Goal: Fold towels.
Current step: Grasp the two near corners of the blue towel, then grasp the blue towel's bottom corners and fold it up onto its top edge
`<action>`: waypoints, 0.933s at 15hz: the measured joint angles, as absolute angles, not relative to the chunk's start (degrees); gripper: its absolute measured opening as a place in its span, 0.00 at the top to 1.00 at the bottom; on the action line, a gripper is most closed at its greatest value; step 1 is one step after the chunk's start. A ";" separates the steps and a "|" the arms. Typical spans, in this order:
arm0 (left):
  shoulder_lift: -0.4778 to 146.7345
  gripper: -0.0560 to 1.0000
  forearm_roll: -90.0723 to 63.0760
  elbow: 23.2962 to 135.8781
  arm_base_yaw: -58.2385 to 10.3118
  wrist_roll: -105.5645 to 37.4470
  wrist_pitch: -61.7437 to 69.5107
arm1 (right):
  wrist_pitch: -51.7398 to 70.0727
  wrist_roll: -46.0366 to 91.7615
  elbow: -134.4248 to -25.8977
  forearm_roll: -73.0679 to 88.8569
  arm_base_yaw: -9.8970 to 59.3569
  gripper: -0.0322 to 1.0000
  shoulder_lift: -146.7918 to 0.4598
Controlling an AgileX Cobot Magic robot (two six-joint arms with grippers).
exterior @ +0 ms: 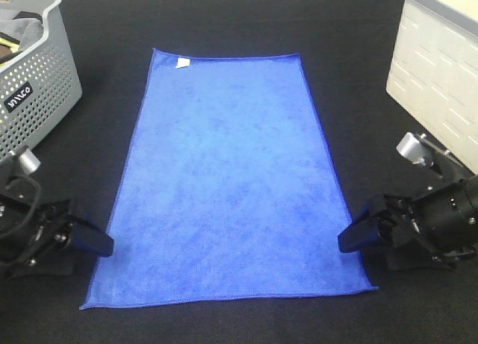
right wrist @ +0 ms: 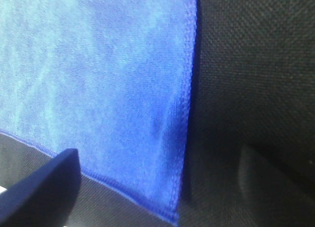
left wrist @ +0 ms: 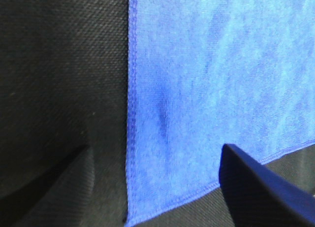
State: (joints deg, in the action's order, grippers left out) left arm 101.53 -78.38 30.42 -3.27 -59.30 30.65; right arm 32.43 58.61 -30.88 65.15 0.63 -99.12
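A blue towel [exterior: 228, 180] lies flat and unfolded on the black table, with a small white label [exterior: 182, 63] at its far edge. My left gripper [exterior: 104, 245] is low at the towel's near left corner. In the left wrist view [left wrist: 157, 187] it is open, its fingers [left wrist: 256, 187] straddling the towel's [left wrist: 211, 79] side edge. My right gripper [exterior: 347, 238] is low at the near right corner. In the right wrist view [right wrist: 157, 187] it is open, its fingers [right wrist: 44, 192] either side of the towel's [right wrist: 98, 74] edge. Neither holds cloth.
A grey perforated basket [exterior: 37, 83] with cloth inside stands at the back left. A white crate [exterior: 437, 68] stands at the back right. Black table cloth [exterior: 224, 23] surrounds the towel.
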 joint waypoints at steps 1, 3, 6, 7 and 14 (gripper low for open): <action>103.19 0.30 -81.36 30.48 -4.35 -62.40 30.60 | 32.60 61.02 -31.00 67.27 0.69 0.21 -100.44; 105.37 0.30 -88.01 30.71 -7.51 -66.98 31.05 | 32.31 64.52 -31.80 72.08 4.87 0.29 -103.25; 108.86 0.37 -96.72 31.51 -9.51 -72.94 33.69 | 33.46 63.08 -34.78 75.69 8.02 0.33 -106.63; 109.72 0.43 -97.35 32.03 -9.51 -73.45 33.92 | 33.69 62.28 -35.41 75.57 8.02 0.36 -107.31; 110.92 0.94 -96.31 32.83 -9.51 -73.97 31.23 | 29.74 58.67 -35.52 74.14 8.02 0.97 -108.46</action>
